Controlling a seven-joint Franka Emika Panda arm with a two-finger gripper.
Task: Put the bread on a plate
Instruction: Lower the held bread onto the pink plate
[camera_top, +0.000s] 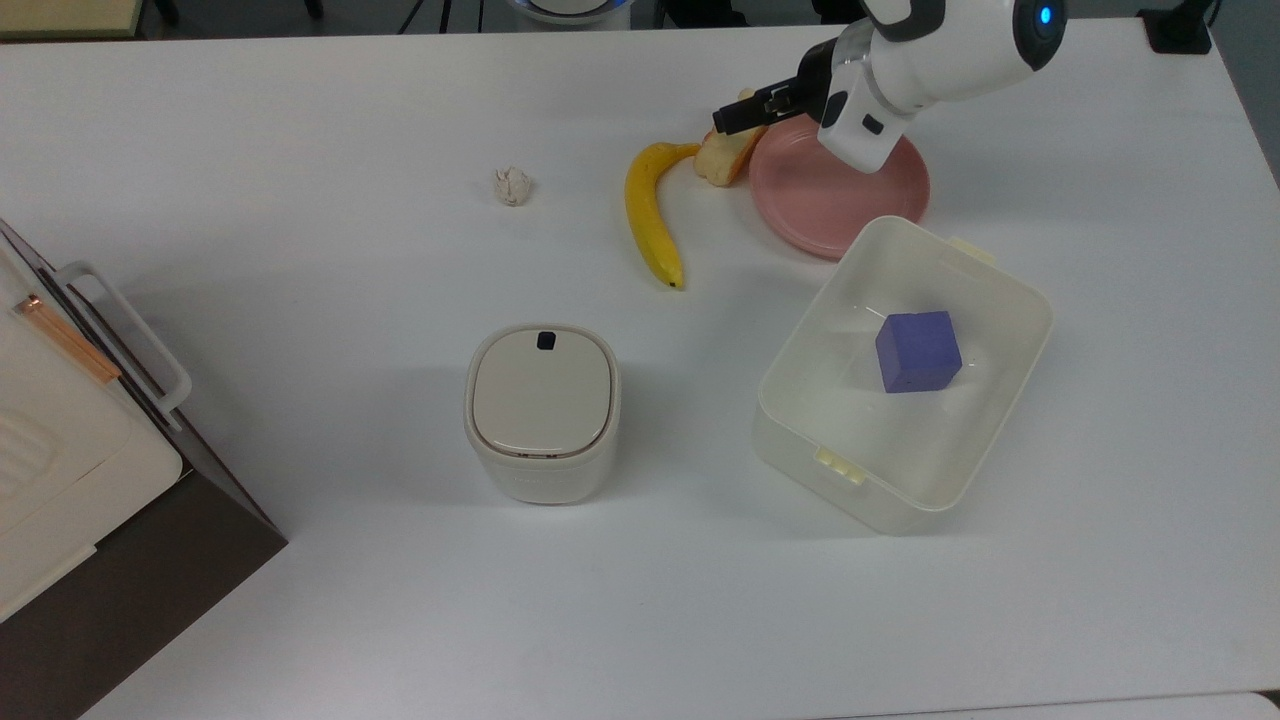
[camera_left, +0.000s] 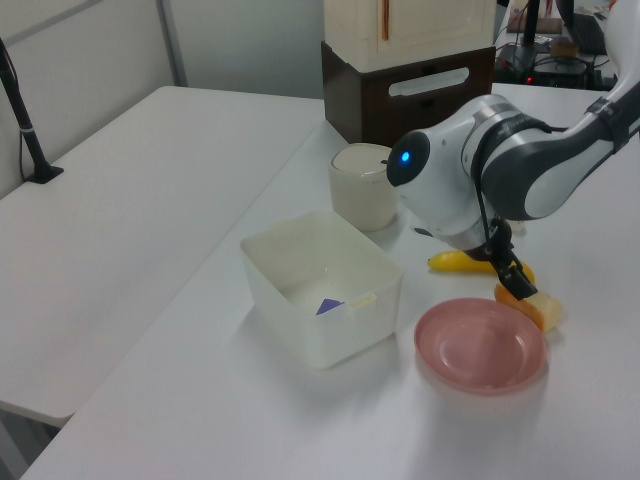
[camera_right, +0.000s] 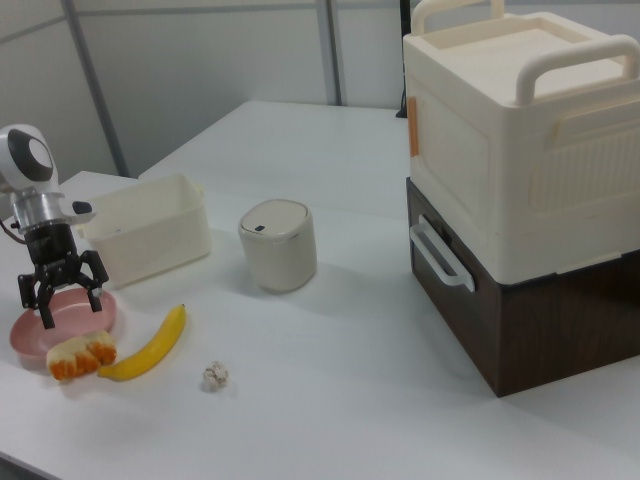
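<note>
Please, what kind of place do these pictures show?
Probably a robotics lab or test room. A white robot arm works over a plain white table with staged items: a banana, bread, a pink plate. Partition walls stand behind.

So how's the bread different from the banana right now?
The bread is a short, stubby tan bun with orange glazed patches; the banana is long, slim, curved and plain yellow. The bread lies against the plate; the banana lies apart from it. Both rest on the white table.
</note>
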